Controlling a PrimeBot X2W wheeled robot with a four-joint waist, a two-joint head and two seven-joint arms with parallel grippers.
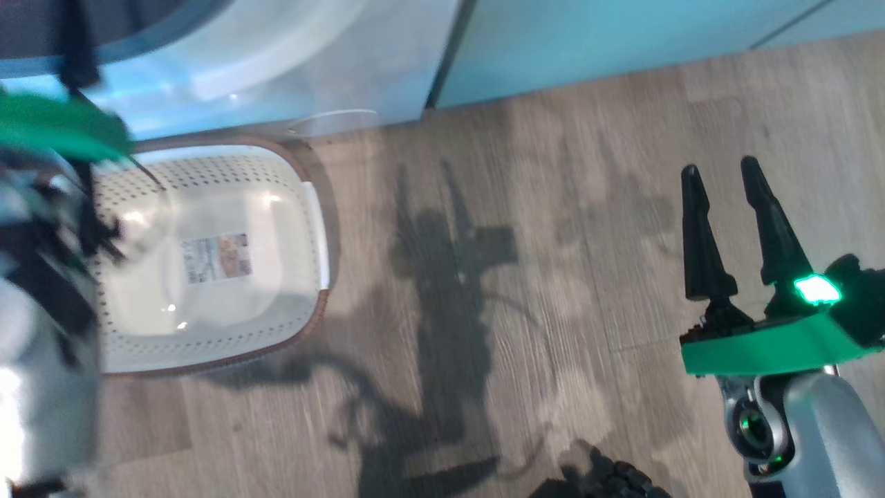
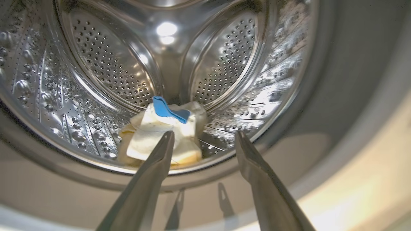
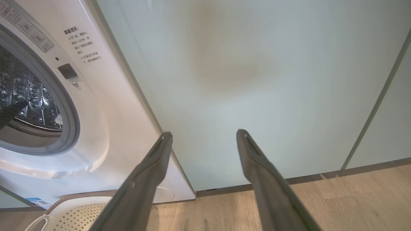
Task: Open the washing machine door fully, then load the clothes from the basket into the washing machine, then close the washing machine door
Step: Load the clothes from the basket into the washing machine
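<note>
Soft pale yellow and blue clothes (image 2: 160,134) are seen crumpled low in the dimpled steel drum (image 2: 96,64) of the white washing machine (image 3: 106,106). The perforated cream basket (image 1: 276,187) is empty. The left end effector (image 2: 204,138) and right end effector (image 1: 719,166) are spread open, holding nothing. Only closing the glossy door (image 1: 138,24) is judged left.

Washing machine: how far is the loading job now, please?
Done: the basket looks empty and the clothes lie in the drum. In hand: the left gripper, open and holding nothing, is at the drum mouth. Left: closing the door.
</note>
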